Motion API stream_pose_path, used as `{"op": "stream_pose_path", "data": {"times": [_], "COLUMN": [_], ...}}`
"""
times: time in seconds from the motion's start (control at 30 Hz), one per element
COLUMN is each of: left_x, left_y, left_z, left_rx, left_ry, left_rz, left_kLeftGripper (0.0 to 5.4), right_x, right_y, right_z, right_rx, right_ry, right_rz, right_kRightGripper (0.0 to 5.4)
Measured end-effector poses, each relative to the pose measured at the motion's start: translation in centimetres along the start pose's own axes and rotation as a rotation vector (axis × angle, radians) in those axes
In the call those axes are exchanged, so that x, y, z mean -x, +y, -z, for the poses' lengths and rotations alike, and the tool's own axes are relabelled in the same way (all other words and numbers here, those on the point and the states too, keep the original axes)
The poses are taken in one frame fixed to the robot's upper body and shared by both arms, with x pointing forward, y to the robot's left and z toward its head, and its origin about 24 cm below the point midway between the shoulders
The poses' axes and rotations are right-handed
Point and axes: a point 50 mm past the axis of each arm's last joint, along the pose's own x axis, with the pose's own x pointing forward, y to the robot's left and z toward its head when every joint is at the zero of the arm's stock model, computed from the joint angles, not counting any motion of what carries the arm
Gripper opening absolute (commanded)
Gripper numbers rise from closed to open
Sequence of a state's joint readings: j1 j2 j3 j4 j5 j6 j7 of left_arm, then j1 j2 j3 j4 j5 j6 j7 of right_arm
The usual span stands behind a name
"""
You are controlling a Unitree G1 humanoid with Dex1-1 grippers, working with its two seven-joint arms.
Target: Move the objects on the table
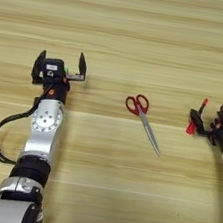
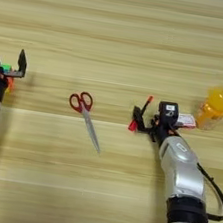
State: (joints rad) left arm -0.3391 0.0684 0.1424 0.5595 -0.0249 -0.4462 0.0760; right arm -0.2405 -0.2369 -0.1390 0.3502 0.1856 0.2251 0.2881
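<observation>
The left gripper's (image 1: 60, 64) two black fingers stand apart, with the small multicoloured puzzle cube (image 2: 6, 69) showing only as a sliver of colour between them, on the light wooden plank table (image 1: 125, 29) at far left. The right gripper (image 2: 139, 116) is open and empty, with its left finger over one thin black pen with a red cap (image 2: 139, 112), whose long axis tilts from near-left up to far-right. One pair of red-handled scissors with silver blades (image 1: 144, 118) lies between the arms, handles far-left, tip pointing near-right. One orange drink bottle with a white cap (image 2: 218, 103) stands at right, beside one small red and white card (image 2: 186, 120).
</observation>
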Motion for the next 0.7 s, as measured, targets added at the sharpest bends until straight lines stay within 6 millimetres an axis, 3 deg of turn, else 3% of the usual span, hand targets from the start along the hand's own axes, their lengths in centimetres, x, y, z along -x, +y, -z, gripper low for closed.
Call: {"op": "stream_pose_path", "data": {"times": [0.07, 0.33, 0.7], "left_x": [0.0, 0.0, 0.0], "left_y": [0.0, 0.0, 0.2], "left_z": [0.0, 0.0, 0.0], "left_rx": [0.000, 0.000, 0.001], "left_ry": [0.000, 0.001, 0.001], "left_rz": [0.000, -0.001, -0.009], "left_kLeftGripper": [5.40, 5.40, 5.40], "right_x": [0.0, -0.1, -0.4], "right_y": [0.1, 0.8, 4.1], "right_z": [0.1, 0.4, 0.4], "right_rx": [0.000, -0.022, -0.093], "right_ry": [0.005, 0.025, 0.049], "right_rz": [-0.006, -0.041, -0.167], "right_kRightGripper": [5.39, 5.39, 5.39]}}
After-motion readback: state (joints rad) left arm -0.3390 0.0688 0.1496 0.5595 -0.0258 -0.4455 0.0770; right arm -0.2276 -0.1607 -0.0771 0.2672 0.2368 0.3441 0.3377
